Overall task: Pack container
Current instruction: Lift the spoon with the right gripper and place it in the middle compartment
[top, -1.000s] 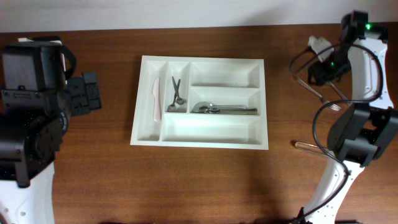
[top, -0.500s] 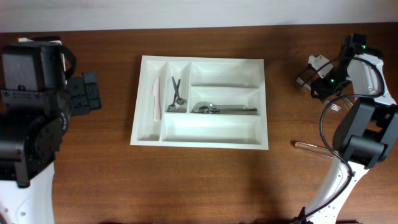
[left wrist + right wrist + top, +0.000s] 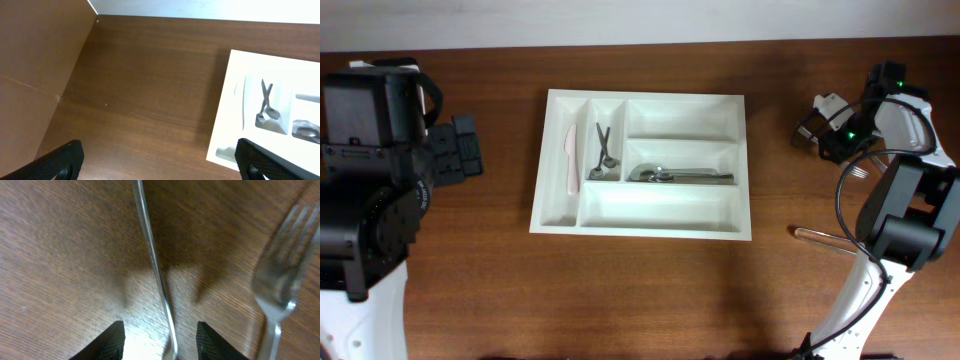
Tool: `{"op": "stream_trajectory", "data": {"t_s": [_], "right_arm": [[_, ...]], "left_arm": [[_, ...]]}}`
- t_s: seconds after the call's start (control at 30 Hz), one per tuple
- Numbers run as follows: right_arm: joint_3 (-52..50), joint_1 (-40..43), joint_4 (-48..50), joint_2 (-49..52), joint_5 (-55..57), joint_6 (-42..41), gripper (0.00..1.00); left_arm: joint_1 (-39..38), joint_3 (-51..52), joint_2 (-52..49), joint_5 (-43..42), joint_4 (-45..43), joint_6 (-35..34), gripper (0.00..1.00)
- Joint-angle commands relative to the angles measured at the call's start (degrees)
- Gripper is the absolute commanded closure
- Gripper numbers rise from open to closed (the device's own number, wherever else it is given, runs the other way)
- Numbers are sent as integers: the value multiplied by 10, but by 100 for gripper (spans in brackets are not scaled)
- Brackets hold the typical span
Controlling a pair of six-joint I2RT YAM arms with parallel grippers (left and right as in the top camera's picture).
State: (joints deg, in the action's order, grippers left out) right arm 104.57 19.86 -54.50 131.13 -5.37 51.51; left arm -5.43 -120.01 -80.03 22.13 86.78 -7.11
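Right wrist view: the right hand (image 3: 159, 341), fingers apart, straddles a slim metal handle (image 3: 150, 255) running straight ahead, a fork (image 3: 280, 280) just beside; the container (image 3: 660, 208) sits mid-way along the bench (image 3: 790, 300), well to its left.

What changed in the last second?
The right gripper moved down toward the table and slightly nearer the front edge. Its fingers now straddle a thin metal handle beside the fork, with nothing gripped yet. The left gripper stayed wide open and in place. The container and the cutlery in it did not move.
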Motion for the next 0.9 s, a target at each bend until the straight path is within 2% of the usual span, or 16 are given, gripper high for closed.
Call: {"op": "stream_trajectory", "data": {"t_s": [0.0, 0.2, 0.3, 0.47, 0.53, 0.67, 0.87], "right_arm": [[-25, 5, 16, -1, 2, 5, 53], [-32, 4, 25, -1, -1, -4, 52], [-32, 4, 23, -1, -5, -12, 75], [-32, 4, 23, -1, -6, -12, 85], [-32, 4, 23, -1, -32, -12, 96], [-13, 1, 22, -3, -97, -12, 96], [86, -35, -28, -9, -102, -14, 96]], "left_arm": [[2, -4, 3, 8, -1, 3, 1], [2, -4, 3, 8, -1, 3, 1], [2, -4, 3, 8, -1, 3, 1], [2, -4, 3, 8, -1, 3, 1], [2, -4, 3, 8, -1, 3, 1], [2, -4, 3, 8, -1, 3, 1], [2, -4, 3, 8, -1, 3, 1]]}}
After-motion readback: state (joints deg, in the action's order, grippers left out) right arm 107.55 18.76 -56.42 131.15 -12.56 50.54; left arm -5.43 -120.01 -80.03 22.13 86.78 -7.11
